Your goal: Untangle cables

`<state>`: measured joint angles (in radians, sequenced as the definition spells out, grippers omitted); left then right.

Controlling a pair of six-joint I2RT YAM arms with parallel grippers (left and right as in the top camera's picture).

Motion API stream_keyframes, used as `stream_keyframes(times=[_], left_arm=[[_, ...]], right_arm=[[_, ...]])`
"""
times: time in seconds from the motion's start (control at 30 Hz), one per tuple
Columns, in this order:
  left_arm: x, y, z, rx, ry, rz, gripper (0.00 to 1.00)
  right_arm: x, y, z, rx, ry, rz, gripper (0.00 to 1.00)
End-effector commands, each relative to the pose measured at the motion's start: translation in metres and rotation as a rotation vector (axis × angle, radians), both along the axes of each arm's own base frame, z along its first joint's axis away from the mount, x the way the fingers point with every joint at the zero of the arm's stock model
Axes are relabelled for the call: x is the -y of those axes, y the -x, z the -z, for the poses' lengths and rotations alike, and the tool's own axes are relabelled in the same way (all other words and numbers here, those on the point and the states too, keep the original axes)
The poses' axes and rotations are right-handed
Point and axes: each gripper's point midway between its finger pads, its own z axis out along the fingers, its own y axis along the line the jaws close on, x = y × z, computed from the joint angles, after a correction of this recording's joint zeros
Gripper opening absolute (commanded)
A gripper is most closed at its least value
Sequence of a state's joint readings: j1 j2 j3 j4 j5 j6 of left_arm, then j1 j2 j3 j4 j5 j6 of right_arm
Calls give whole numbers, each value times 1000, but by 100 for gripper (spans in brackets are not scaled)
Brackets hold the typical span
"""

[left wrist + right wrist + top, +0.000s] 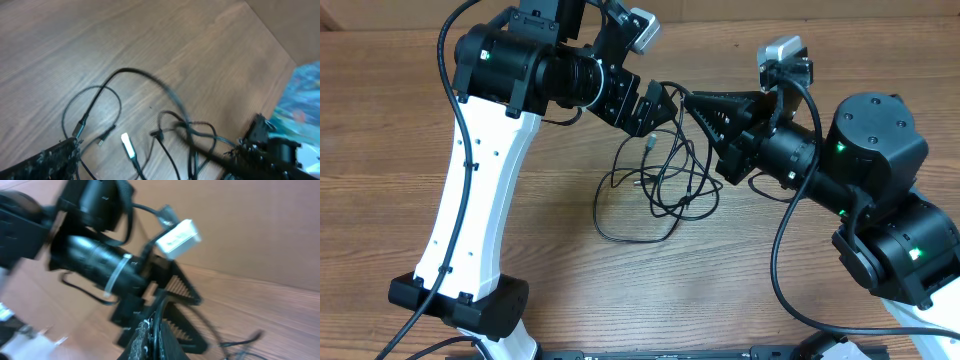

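Observation:
The thin black cables lie in a loose tangle of loops on the wooden table between the two arms, with strands rising toward the grippers. My right gripper is shut on one cable strand, which runs between its fingers, and holds it above the tangle. My left gripper is just left of it and nearly touches it, fingers spread wide. The left wrist view shows its open jaws over several loops and small plug ends, one strand blurred. The left gripper's serrated fingers also show in the right wrist view.
The left arm's white column stands at the left and the right arm's black base at the right. Thick black arm wires hang by each arm. A coloured object lies beyond the table's edge.

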<state>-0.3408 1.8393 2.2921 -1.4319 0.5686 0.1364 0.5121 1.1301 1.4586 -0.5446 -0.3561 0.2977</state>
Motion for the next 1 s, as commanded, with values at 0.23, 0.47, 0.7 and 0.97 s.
stream_keyframes(times=[0.23, 0.47, 0.7, 0.97], left_arm=[[-85, -54, 15, 73, -308, -526, 100], [-53, -41, 10, 17, -155, -352, 100], [-7, -1, -7, 82, 11, 98, 100], [10, 19, -20, 112, 121, 263, 100]], right_arm=[[4, 46, -47, 60, -119, -114, 4], [5, 48, -59, 80, -160, -113, 4], [13, 32, -61, 98, -161, -18, 4], [13, 31, -82, 162, -222, -20, 4]])
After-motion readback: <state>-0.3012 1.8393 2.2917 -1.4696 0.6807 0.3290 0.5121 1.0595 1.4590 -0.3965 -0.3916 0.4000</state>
